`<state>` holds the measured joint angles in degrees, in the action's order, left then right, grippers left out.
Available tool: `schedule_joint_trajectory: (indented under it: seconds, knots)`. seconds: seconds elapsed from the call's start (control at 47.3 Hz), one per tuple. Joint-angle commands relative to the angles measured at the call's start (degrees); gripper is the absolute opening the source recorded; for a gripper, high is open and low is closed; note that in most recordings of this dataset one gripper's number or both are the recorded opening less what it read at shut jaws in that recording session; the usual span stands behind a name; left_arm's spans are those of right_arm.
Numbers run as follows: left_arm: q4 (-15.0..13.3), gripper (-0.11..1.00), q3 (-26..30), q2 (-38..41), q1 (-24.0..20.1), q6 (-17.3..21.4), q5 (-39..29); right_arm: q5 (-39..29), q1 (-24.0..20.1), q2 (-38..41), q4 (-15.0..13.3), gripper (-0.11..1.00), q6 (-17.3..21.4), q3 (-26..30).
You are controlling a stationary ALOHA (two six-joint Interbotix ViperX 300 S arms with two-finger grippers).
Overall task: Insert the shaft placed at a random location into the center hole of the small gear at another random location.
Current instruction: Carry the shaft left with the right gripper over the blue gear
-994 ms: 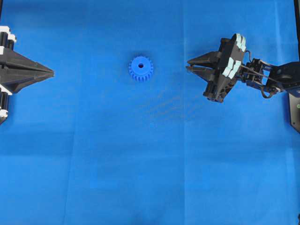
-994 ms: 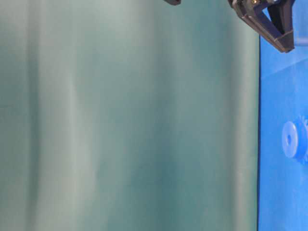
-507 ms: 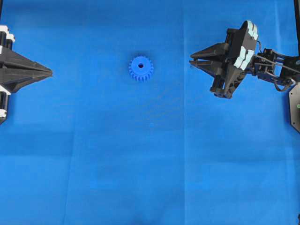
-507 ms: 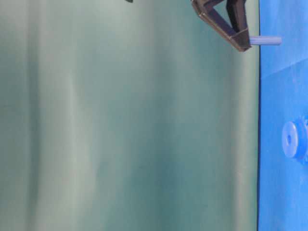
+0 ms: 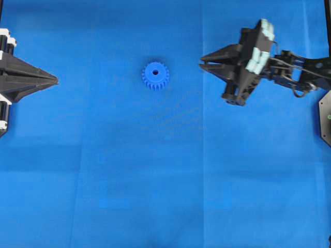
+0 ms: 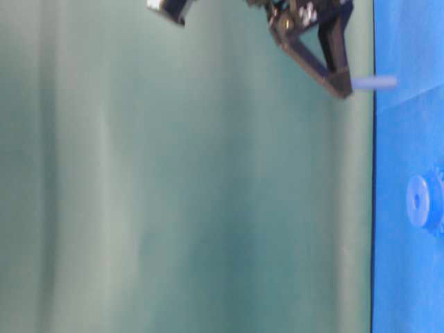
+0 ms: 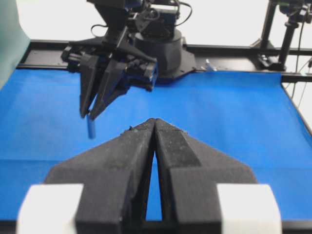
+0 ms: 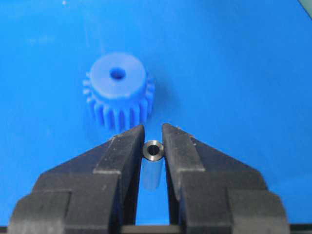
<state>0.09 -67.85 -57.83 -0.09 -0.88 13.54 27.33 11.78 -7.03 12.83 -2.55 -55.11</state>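
Note:
The small gear [image 5: 155, 76] lies flat on the blue mat, left of centre in the overhead view; its center hole [image 8: 117, 74] faces up. My right gripper [image 5: 201, 62] hovers above the mat to the gear's right, shut on the shaft [image 8: 154, 150]. The shaft is a short blue pin held upright between the fingertips, its lower end pointing at the mat [image 6: 374, 82]. In the left wrist view the shaft [image 7: 91, 127] hangs below those fingertips. The gear [image 8: 119, 90] sits just beyond the right fingertips. My left gripper [image 5: 56, 80] is shut and empty at the left edge.
The blue mat [image 5: 155, 181] covers the whole table. The right arm's base and black frame rails [image 7: 234, 51] stand at the far side in the left wrist view. A green backdrop [image 6: 173, 208] fills the table-level view.
My right gripper has risen off the mat with the shaft in it, and has shifted left toward the gear. The gear and the left arm have not moved.

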Motion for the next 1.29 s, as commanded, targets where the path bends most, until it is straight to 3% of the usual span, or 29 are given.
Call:
schedule_joint_trajectory:
  seconds: [0.0, 0.529, 1.268]
  knots:
    - [0.1, 0.00, 0.7, 0.3, -0.1, -0.1, 0.3, -0.3, 0.0, 1.3, -0.2, 0.04, -0.1, 3.8]
    - [0.1, 0.00, 0.7, 0.3, -0.1, -0.1, 0.2, -7.4, -0.7, 12.4, -2.5, 0.04, -0.4, 21.5]
    - [0.1, 0.00, 0.7, 0.3, -0.1, -0.1, -0.2, -6.2, -1.3, 16.6, -1.9, 0.04, 0.5, 22.7]
